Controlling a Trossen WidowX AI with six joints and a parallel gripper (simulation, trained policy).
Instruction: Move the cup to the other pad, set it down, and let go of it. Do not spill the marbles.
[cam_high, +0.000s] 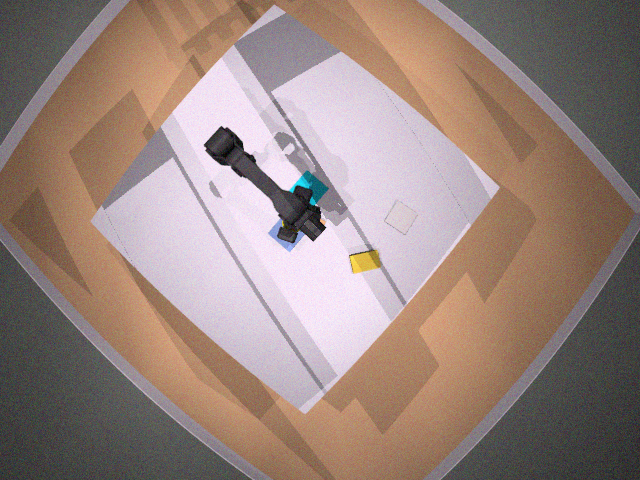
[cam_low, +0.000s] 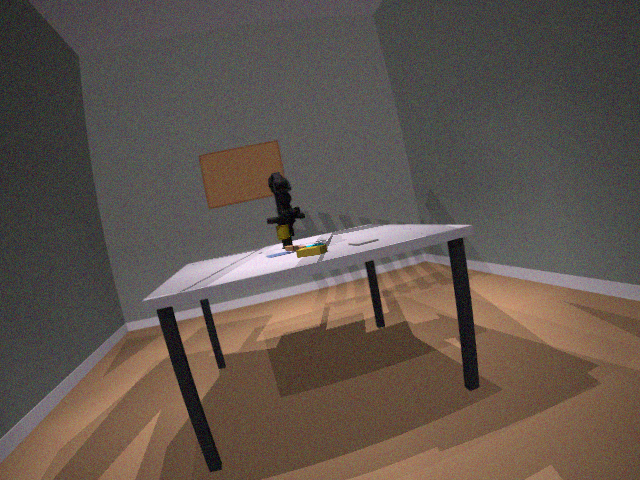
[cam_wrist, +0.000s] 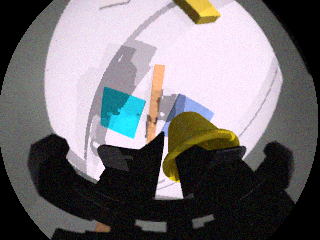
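the cup (cam_low: 282, 231) (cam_wrist: 190, 132) at the pincer (cam_wrist: 170, 145) is plain yellow; below the pincer, one pad (cam_high: 279, 235) (cam_wrist: 192, 111) is plain blue, the other (cam_high: 317, 187) (cam_wrist: 122, 112) cyan. the pincer is black.

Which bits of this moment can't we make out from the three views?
- Marbles: not visible in any view; in the wrist view the tool and the near wall of the yellow cup block its inside.
- Blue pad: partly behind the cup, wrist view.
- White square's far part: cut off by the wrist view's edge.
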